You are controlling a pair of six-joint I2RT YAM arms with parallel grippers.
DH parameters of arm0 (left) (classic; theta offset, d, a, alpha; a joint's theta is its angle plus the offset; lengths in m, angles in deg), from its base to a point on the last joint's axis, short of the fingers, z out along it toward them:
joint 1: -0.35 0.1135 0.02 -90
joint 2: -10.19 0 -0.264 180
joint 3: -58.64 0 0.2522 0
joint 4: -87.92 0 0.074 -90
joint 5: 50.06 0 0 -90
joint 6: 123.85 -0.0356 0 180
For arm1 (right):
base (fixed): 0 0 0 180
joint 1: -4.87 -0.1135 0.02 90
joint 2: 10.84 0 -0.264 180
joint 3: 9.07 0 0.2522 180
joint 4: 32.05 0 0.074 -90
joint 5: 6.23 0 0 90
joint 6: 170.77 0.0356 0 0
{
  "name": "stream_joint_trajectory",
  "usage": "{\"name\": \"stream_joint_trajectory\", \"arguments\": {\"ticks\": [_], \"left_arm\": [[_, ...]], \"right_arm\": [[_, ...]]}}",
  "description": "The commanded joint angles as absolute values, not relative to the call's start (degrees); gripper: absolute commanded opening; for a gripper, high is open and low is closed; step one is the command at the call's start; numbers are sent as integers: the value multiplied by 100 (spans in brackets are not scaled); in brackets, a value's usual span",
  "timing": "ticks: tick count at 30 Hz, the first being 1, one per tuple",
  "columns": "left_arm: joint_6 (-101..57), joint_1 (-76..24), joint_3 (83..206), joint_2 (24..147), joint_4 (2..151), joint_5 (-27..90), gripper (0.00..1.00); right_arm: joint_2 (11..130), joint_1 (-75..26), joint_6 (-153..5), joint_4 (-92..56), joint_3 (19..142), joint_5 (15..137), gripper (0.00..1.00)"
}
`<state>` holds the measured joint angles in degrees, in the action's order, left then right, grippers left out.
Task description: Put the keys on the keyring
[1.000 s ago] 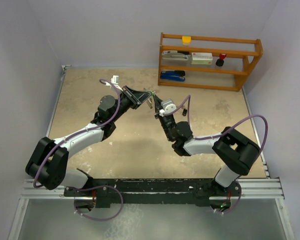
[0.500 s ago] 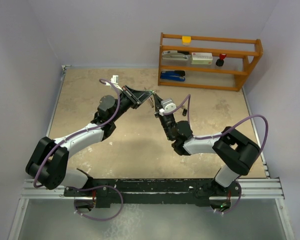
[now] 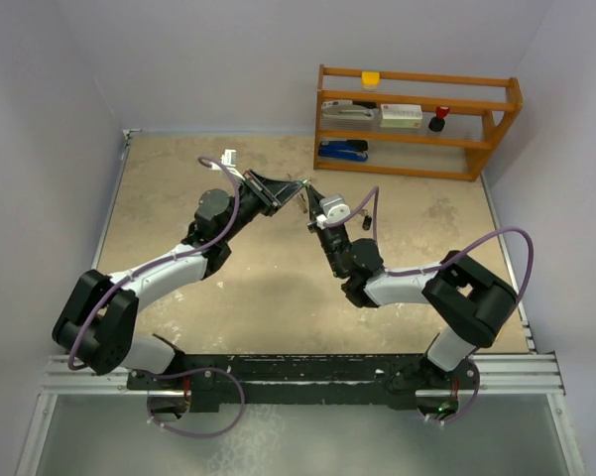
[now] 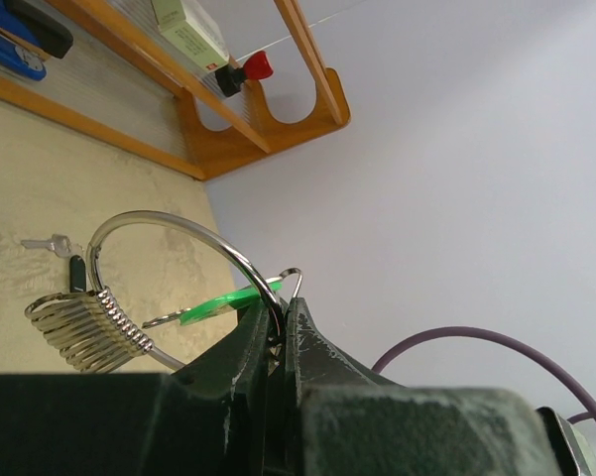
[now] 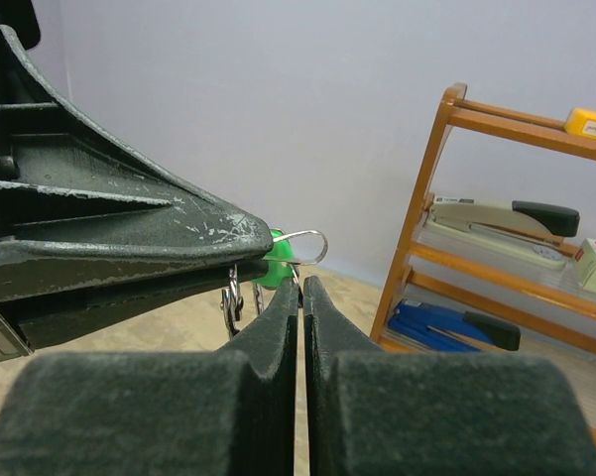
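My left gripper (image 4: 281, 317) is shut on the wire of the keyring (image 4: 154, 213), a thin silver loop held up above the table. A stack of silver pieces (image 4: 84, 332) hangs on the loop. The green-headed key (image 4: 228, 302) sits right at the left fingertips. My right gripper (image 5: 301, 283) is shut, its tips just under the left gripper (image 5: 263, 238) and touching the ring's hooked wire end (image 5: 312, 238); I cannot tell if it pinches anything. From above, the two grippers (image 3: 296, 188) (image 3: 312, 198) meet over the table's middle back. A small silver key (image 4: 48, 243) and a black-headed key (image 4: 76, 270) lie on the table.
A wooden shelf rack (image 3: 417, 119) stands at the back right, holding staplers, a box, a yellow item and a red-capped thing. Purple cables loop off both arms. Walls close in the table on the left, back and right.
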<state>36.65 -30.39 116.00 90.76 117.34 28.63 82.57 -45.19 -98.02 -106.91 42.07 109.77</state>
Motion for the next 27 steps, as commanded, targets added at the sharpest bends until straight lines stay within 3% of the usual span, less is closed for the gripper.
{"name": "stream_joint_trajectory", "arguments": {"ticks": [1, 27], "left_arm": [[3716, -2971, 11527, 9095, 11795, 2648, 0], [4116, -2941, 11477, 9404, 12270, 2302, 0]], "right_arm": [[7988, -4255, -10030, -11887, 4469, 11438, 0], [8036, -3976, -10028, -11858, 4574, 11326, 0]]}}
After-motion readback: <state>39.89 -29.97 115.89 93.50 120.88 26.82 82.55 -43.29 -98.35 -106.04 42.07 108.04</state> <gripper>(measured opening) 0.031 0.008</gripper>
